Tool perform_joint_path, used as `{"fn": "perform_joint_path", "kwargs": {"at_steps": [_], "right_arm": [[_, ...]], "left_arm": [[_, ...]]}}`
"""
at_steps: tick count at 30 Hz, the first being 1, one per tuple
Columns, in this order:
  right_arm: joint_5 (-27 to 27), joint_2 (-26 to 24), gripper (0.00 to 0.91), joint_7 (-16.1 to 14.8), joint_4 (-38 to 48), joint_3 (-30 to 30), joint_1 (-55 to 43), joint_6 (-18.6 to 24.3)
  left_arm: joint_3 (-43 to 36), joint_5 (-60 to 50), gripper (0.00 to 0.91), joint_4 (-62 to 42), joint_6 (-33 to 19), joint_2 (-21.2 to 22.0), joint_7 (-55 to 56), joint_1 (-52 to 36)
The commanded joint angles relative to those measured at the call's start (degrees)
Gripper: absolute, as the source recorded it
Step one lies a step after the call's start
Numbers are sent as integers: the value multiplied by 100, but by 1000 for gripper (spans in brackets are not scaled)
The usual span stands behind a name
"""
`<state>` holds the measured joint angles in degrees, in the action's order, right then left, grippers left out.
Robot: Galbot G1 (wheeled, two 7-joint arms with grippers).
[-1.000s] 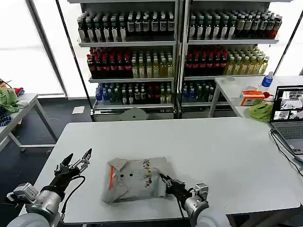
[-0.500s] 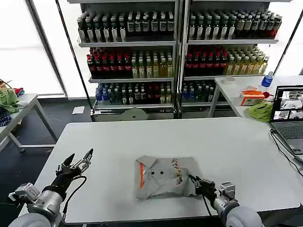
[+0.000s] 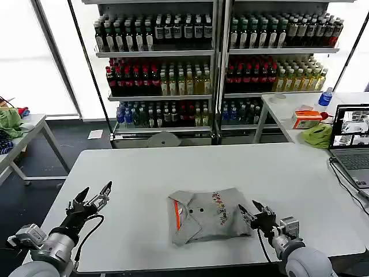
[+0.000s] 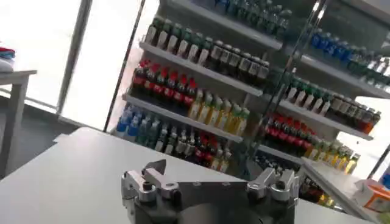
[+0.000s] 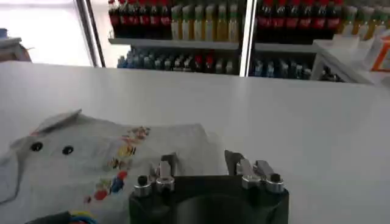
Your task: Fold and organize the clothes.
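Note:
A folded light grey collared shirt (image 3: pixel 209 214) with an orange stripe, two dark buttons and a small multicoloured chest print lies on the white table (image 3: pixel 190 167), near its front edge. In the right wrist view the shirt (image 5: pixel 103 164) spreads just ahead of my right gripper (image 5: pixel 200 163), whose fingers stand apart over its edge. My right gripper (image 3: pixel 258 212) is open at the shirt's right edge, holding nothing. Over the table's front left corner my left gripper (image 3: pixel 92 195) is open, well clear of the shirt. From its own wrist camera the left gripper (image 4: pixel 210 176) faces across the bare tabletop to the drink shelves.
Shelves of bottled drinks (image 3: pixel 213 63) stand behind the table. A side table at the right carries a laptop (image 3: pixel 351 141), a bright green cloth (image 3: pixel 317 135), an orange box and a bottle. Another table with cloths (image 3: pixel 10 124) is at the far left.
The shirt slid right across the table with my right gripper shut on its edge. The right gripper has now let go and opened. The left arm stayed put.

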<state>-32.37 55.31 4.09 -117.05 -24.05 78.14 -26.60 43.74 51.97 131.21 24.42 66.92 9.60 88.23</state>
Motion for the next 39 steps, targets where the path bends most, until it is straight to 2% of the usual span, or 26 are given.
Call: {"fn": "perform_joint_path", "kwargs": {"at_steps": [1,4,7,9,11,15,17,21,25,28,31,34,39], "right_arm": [[225,374,907,-4,-139,353,-294,537],[407,584,907,1,-85,782,-564,548],[876,809,907,293,202,1136,-770,361],[1124,915,907,335,410,1382,-839,397],[1194,965,907,352,536,1554,-860,413],[1208,1101,907,727,907,1699,-923,266],[1238,1090,907,768,955,1739,-889,250],[1373,1043,907,1135,834,1728,-797,-356],[1595,947,907,1154,652,1678,-723,-628],[1482,955,907,1046,298,1574,-678,-291],[1315,955,907,905,-77,1405,-651,422],[1140,880,907,757,-446,1175,-618,960],[1240,743,907,419,-802,610,-337,1517]], "left_arm": [[-10,-17,907,45,2,26,15,36],[15,-15,907,75,0,23,4,85],[37,-16,907,70,-3,35,5,100],[47,-15,907,69,-7,53,2,107],[52,-16,907,58,-13,68,-2,121],[86,-18,907,42,-26,98,-19,159],[95,-16,907,31,-30,103,-25,177],[99,-15,907,3,-31,96,-29,173],[55,-17,907,-15,-32,105,-25,140],[25,-22,907,-4,-29,109,-16,120],[54,-18,907,14,-29,77,-19,123],[98,-12,907,23,-33,46,-33,133],[144,-221,907,-7,-171,51,-219,180]]}}
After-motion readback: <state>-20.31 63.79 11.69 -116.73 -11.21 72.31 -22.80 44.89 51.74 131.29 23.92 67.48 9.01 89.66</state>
